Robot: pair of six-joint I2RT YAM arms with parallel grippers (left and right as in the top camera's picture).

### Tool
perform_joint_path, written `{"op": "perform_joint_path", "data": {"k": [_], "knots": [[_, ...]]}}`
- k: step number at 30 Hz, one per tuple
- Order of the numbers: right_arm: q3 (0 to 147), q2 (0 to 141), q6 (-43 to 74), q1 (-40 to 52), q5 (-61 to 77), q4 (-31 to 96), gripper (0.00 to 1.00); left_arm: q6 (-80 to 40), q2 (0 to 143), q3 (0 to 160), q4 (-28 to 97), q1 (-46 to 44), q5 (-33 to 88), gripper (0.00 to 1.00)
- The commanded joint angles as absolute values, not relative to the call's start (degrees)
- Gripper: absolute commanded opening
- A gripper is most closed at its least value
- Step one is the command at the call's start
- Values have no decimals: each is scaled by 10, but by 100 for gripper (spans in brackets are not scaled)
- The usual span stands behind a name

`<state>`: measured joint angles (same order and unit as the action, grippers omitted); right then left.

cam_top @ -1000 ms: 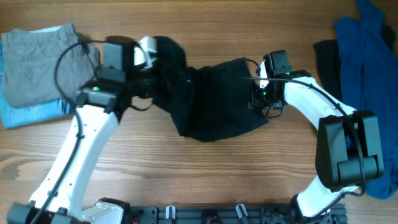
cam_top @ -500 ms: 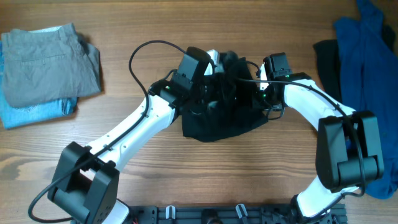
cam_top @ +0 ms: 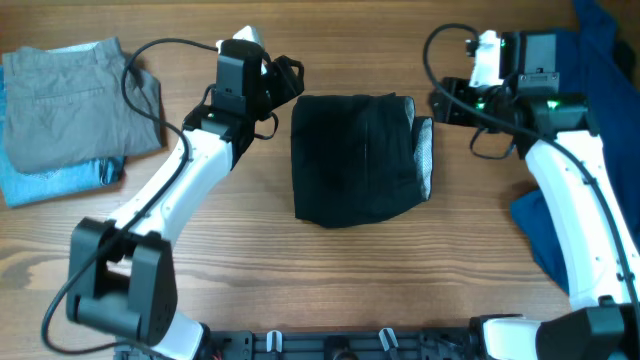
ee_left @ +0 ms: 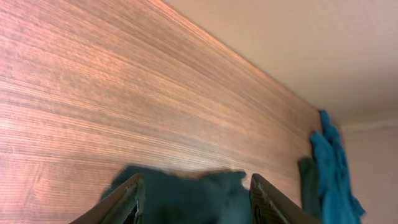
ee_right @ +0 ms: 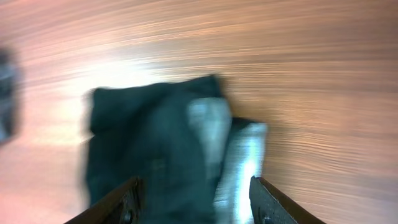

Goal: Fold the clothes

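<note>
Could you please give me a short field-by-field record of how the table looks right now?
Black garment: folded, flat at centre of table, grey patch showing at its right edge
Left gripper: open, empty, off the garment's upper left
Right gripper: open, empty, off its upper right
Folded stack: grey garment on light blue one, far left
Unfolded: blue clothes, far right

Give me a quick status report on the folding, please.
Left end effector open, empty; right end effector open, empty. Black garment folded, flat at table centre. Nothing blocking; blue clothes wait at right edge.
</note>
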<state>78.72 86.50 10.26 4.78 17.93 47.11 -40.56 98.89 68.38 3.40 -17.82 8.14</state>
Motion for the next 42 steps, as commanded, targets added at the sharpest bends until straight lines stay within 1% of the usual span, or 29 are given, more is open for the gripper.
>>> {"op": "perform_joint_path", "data": {"k": [1, 5, 9, 12, 15, 16, 17, 18, 19, 20, 22, 24, 26, 27, 29, 32, 33, 34, 36, 37, 38, 40, 41, 42], "knots": [[757, 893, 90, 87, 286, 477, 59, -395, 1056, 691, 0, -179, 55, 54], [693, 917, 96, 130, 285, 476, 60, -394, 1118, 691, -26, -188, 55, 52], [623, 947, 125, 151, 260, 461, 60, -379, 1157, 691, 2, -190, 55, 51], [577, 970, 179, 150, 179, 446, 60, -331, 1161, 691, 58, -190, 55, 51], [548, 981, 201, 150, 130, 422, 60, -312, 1161, 691, 127, -190, 55, 51], [540, 983, 201, 149, 111, 409, 64, -313, 1161, 691, 165, -190, 55, 51], [536, 983, 202, 149, 83, 398, 65, -313, 1161, 691, 217, -190, 55, 45], [536, 983, 202, 149, 61, 391, 66, -313, 1160, 691, 256, -190, 55, 42], [536, 983, 201, 149, 32, 377, 67, -313, 1160, 691, 309, -190, 57, 34], [536, 983, 200, 149, -2, 358, 68, -313, 1160, 691, 363, -190, 63, 29], [536, 983, 192, 144, -69, 302, 68, -313, 1160, 691, 471, -190, 83, 25], [536, 983, 144, 133, -75, 200, 67, -313, 1160, 691, 558, -190, 124, 24], [537, 983, 123, 133, -52, 167, 67, -313, 1159, 691, 589, -189, 143, 20], [537, 983, 120, 133, -18, 157, 67, -313, 1152, 691, 595, -187, 146, 17], [537, 983, 121, 133, 15, 164, 67, -313, 1128, 692, 593, -177, 145, 17], [537, 983, 119, 133, 13, 183, 69, -313, 1078, 715, 582, -151, 145, 18], [537, 983, 120, 133, 14, 190, 70, -313, 1062, 724, 575, -142, 145, 19], [536, 983, 120, 133, 14, 195, 70, -313, 1044, 732, 558, -132, 145, 25], [536, 983, 121, 133, 14, 198, 70, -313, 1018, 734, 510, -118, 145, 68], [536, 983, 121, 133, 14, 197, 71, -310, 1009, 734, 472, -112, 149, 79], [536, 983, 120, 133, 14, 197, 71, -279, 1009, 734, 439, -111, 178, 84], [536, 983, 120, 133, 14, 200, 72, -205, 1018, 734, 389, -112, 274, 88], [536, 983, 120, 133, 14, 201, 72, -179, 1028, 734, 375, -115, 314, 91], [536, 983, 121, 133, 14, 203, 72, -167, 1036, 734, 370, -115, 329, 94]]}}
